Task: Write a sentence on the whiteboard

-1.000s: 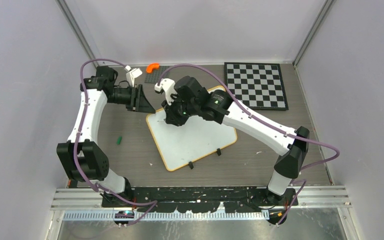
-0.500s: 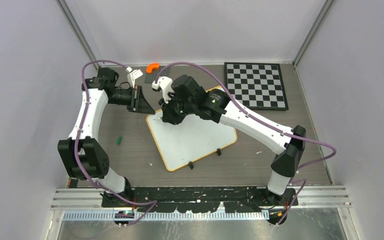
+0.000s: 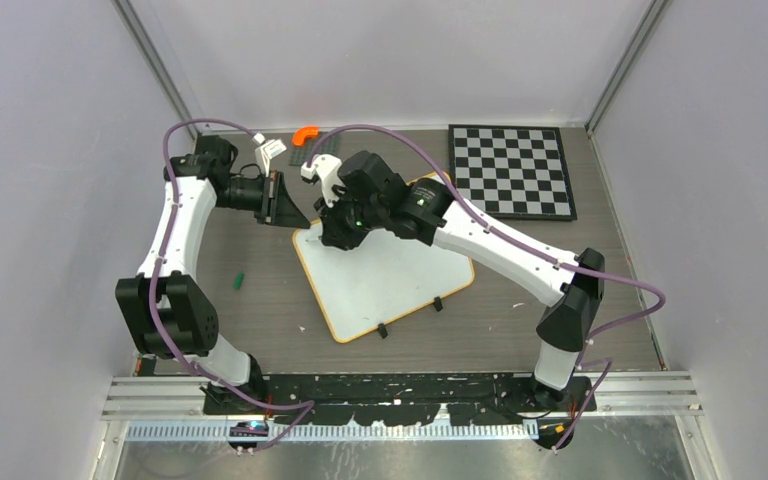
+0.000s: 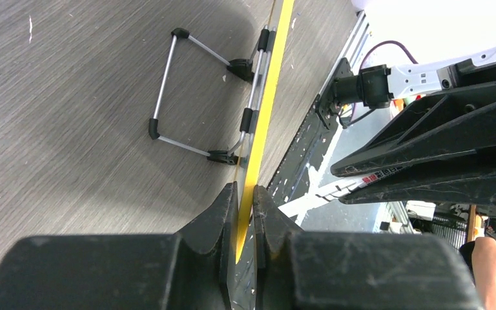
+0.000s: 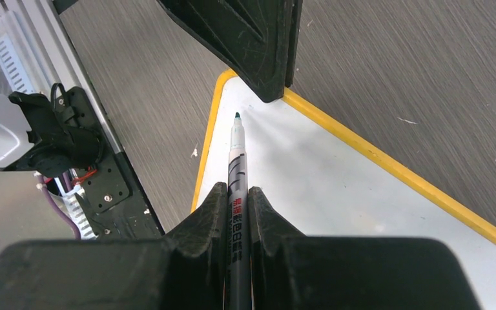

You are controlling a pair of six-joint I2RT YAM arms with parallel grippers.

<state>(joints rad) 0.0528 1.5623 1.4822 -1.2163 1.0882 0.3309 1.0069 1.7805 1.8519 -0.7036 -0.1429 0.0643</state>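
- The step in hand looks like the very start of the writing. The flat white whiteboard with rounded corners and a thin orange-yellow rim (image 3: 390, 275) shows no marks on any bare part.
- The black left pincer (image 4: 245, 194) is clenched on that rim at the board's far-left corner, seemingly steadying it.
- The black right pincer (image 5: 237, 194) is clamped on a slim green-tipped marker with a grey-and-white barrel (image 5: 236, 152). The marker's tip points at the same corner, just beside the left pincer's fingers.
- Whether the tip touches the surface cannot be told.
- Next move, as I judge it: press the tip down lightly and draw the first stroke towards the open white area. The left grip should stay firm so the board does not slide.
- The whiteboard lies skewed at the middle of the grey-brown wood-grain desk (image 3: 260, 310), between the two arms. Small black clip feet (image 3: 437, 303) show at its near edge.
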